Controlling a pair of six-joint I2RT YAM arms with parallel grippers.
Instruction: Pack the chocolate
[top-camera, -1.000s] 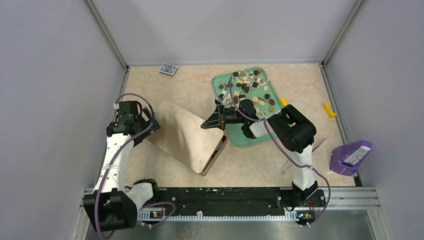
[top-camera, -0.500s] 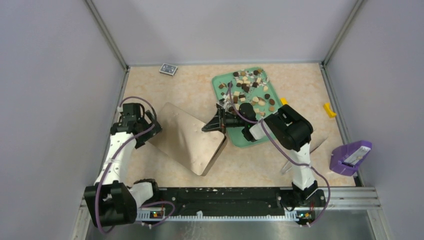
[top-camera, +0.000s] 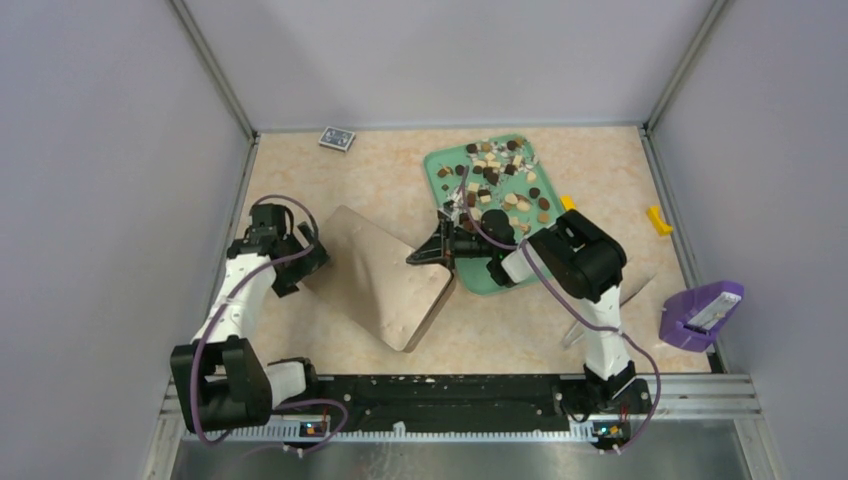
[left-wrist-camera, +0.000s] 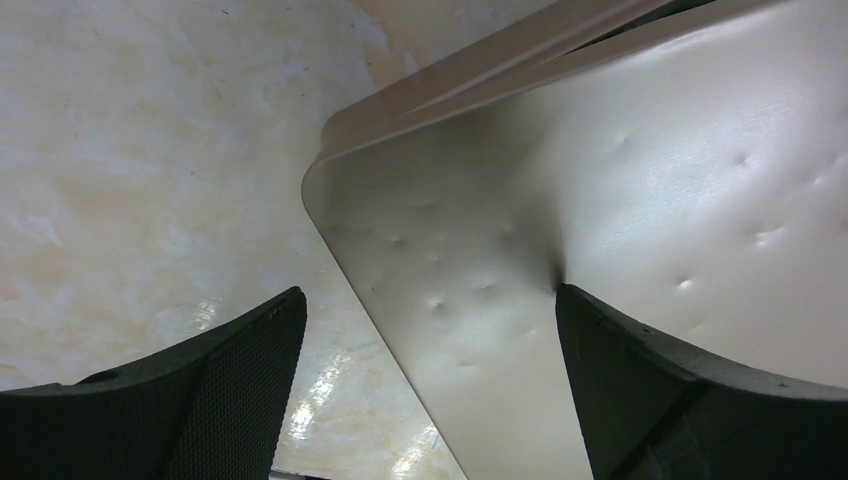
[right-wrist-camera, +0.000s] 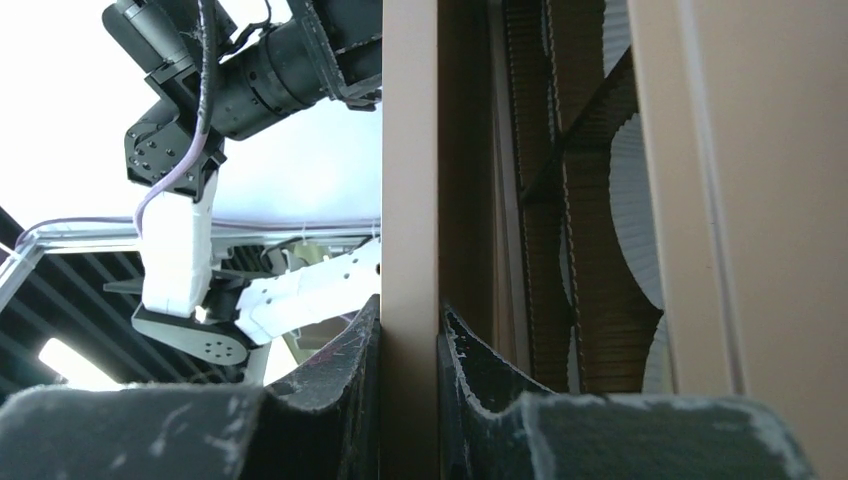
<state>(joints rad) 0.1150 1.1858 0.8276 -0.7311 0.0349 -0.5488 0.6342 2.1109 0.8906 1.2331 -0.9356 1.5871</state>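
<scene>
We are clamping the tan box (top-camera: 375, 280) by its three-o'clock edge in our right gripper (top-camera: 418, 255). At nine o'clock, our left gripper (left-wrist-camera: 428, 295) is gaping wide, empty.

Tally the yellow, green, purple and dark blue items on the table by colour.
Yellow blocks: 2
Green tray: 1
Purple holder: 1
Dark blue patterned packet: 1
Total: 5

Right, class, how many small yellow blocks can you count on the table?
2. One yellow block lies beside the green tray's right edge; the other sits nearer the right wall. The right arm may hide more.
</scene>
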